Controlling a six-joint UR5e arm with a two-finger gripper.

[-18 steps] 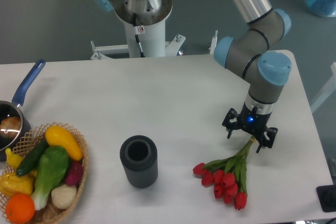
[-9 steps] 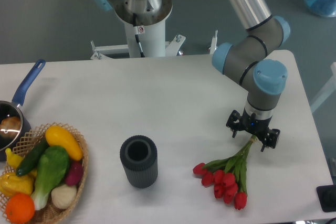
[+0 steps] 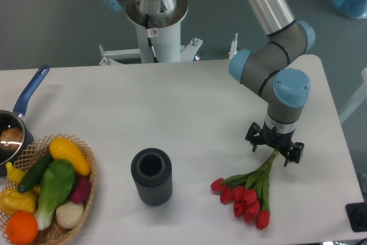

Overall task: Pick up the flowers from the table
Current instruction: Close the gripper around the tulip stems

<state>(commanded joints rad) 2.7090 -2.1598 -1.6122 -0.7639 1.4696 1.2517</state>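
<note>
The flowers (image 3: 248, 192), a bunch of red tulips with green stems, lie on the white table (image 3: 189, 101) at the front right, blooms toward the front, pale stem ends pointing up-right. My gripper (image 3: 275, 151) points down right over the stem ends, its fingers straddling them. Whether the fingers touch the stems I cannot tell; the jaws look spread.
A dark grey ribbed cylinder cup (image 3: 151, 176) stands left of the flowers. A wicker basket (image 3: 86, 190) of colourful vegetables sits at the front left, with a blue-handled pan (image 3: 23, 107) behind it. The robot base (image 3: 155, 21) is at the back edge.
The gripper has lowered slightly and shifted a little left over the stem ends. The flowers have not moved.
</note>
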